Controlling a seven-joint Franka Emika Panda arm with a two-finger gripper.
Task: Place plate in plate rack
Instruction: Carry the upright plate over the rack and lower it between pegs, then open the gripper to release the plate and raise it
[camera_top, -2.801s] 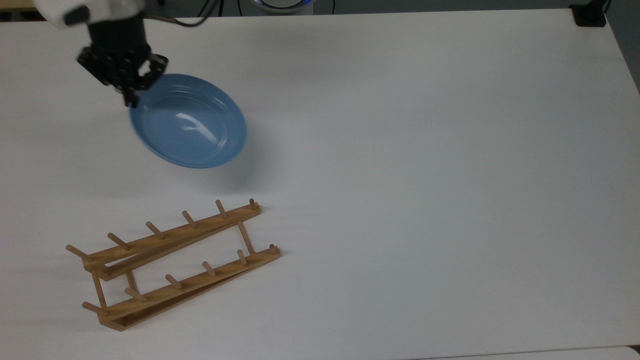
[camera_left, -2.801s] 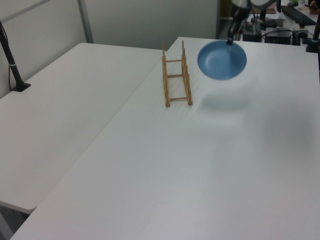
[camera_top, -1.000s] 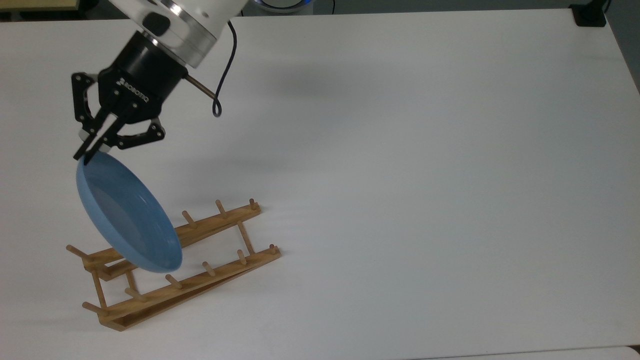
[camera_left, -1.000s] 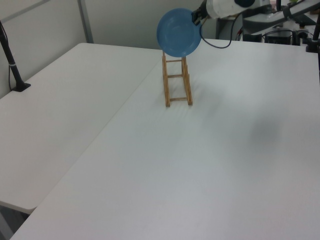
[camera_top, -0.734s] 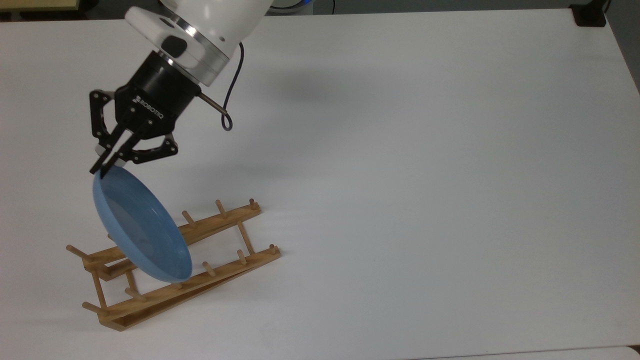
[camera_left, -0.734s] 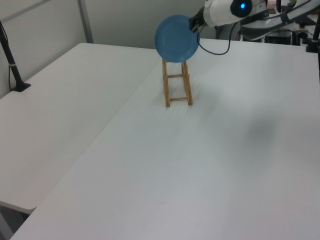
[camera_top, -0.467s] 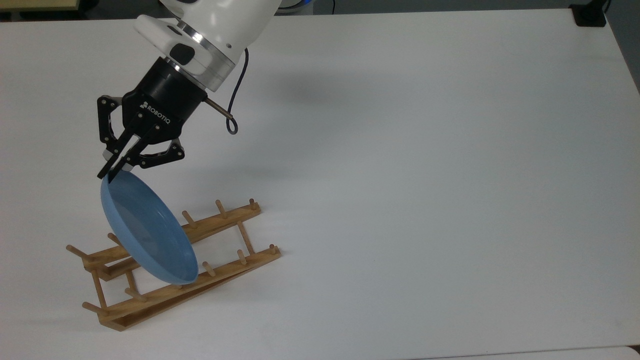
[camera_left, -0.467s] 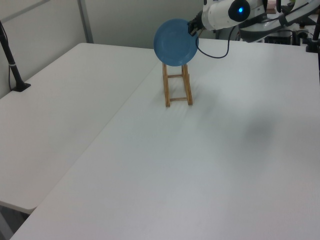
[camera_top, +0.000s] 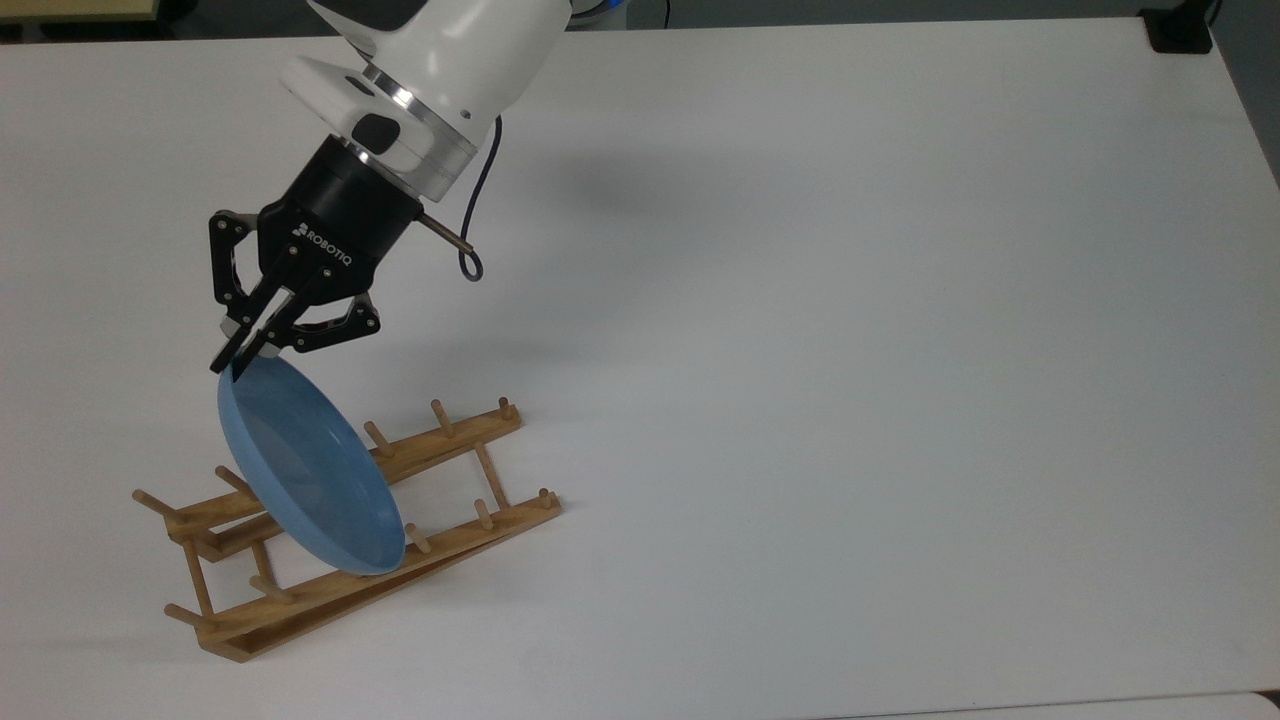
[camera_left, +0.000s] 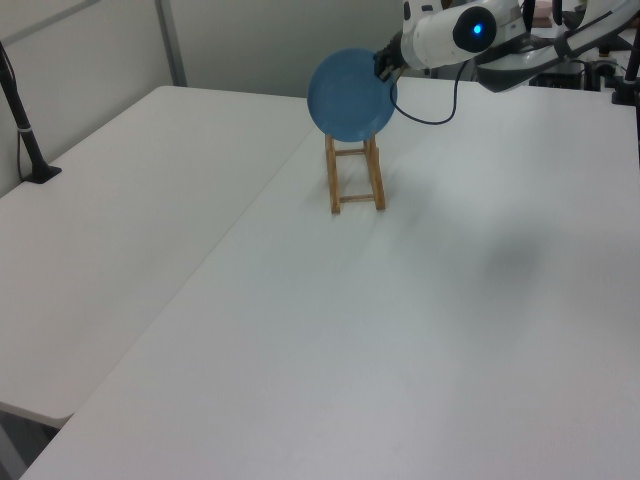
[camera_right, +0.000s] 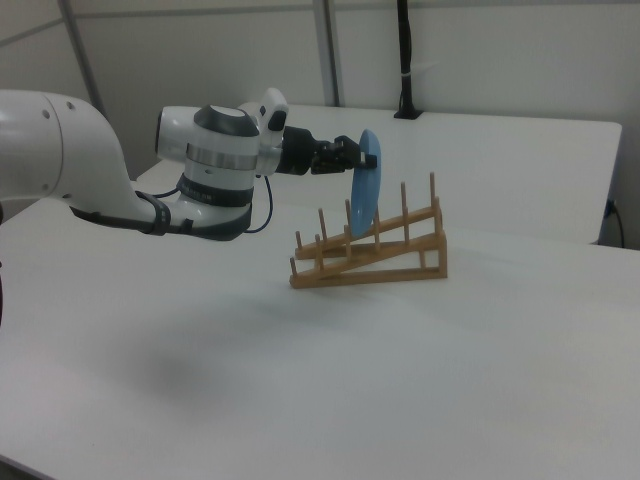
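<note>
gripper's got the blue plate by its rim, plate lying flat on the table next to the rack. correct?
Not quite. The gripper does hold the blue plate by its rim, but the plate is not flat on the table: it stands on edge over the rack, lower edge down among the pegs. The right view shows it clearly.

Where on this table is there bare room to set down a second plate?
The table is bare across the top view's whole right side, beyond the plate rack. It is crowded at the top view's left, where the gripper holds the plate over the rack.

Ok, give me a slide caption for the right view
Gripper holds the blue plate upright by its rim, lowering it between pegs of the wooden plate rack.
</note>
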